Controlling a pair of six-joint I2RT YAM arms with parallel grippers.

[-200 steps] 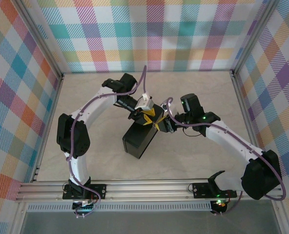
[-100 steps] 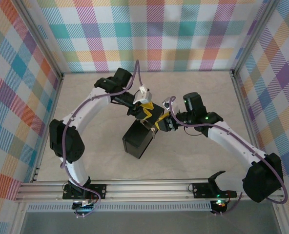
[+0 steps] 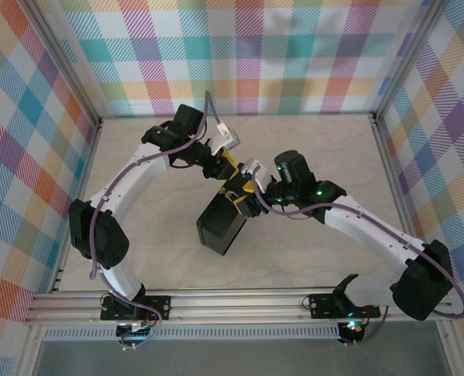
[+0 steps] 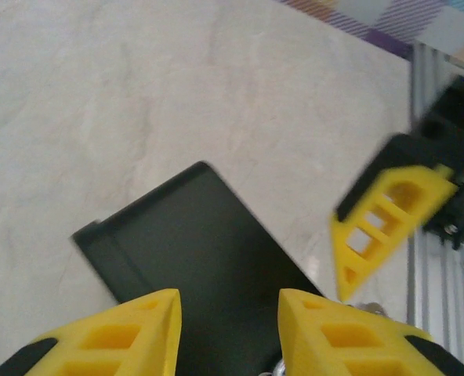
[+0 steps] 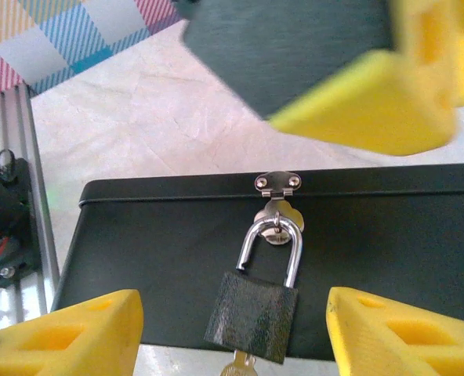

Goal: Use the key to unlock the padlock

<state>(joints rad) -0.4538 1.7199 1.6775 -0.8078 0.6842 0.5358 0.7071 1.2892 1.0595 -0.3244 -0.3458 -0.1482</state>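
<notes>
Where the rail carrying both arm bases runs along the near edge, the pale marbled tabletop point(image 3: 334, 149) begins. A black box point(image 3: 219, 227) lies around its middle, turned at a slant, with one end nearer and to the left and the other farther and to the right.

At that farther right end the right arm reaches in from the right side, and the right pincer point(image 5: 234, 296) faces the box's long black side. Its yellow fingers point(image 5: 71, 333) are spread wide, one on each side of the padlock point(image 5: 253, 313), and neither touches it. The padlock hangs against that side of the box. Its silver shackle point(image 5: 248, 249) is open, with only the right leg sunk in the body and the left leg's end free just above it, and is threaded through a small metal hasp point(image 5: 277, 184) at the lid seam. The body looks dark and grainy in the right wrist view. Below the body a pale sliver of the key point(image 5: 238, 365) pokes out at the frame's edge; how deep it sits in the lock I cannot tell.

Just beyond, the left arm arcs in from the far left, and the left pincer point(image 4: 230, 304) hangs over the box. Its fingers stand apart, with the black surface showing in the gap and nothing pinched between the tips. A glint of metal shows by its right finger, too small to identify. Farthest off stand the plaid walls point(image 3: 240, 55).
</notes>
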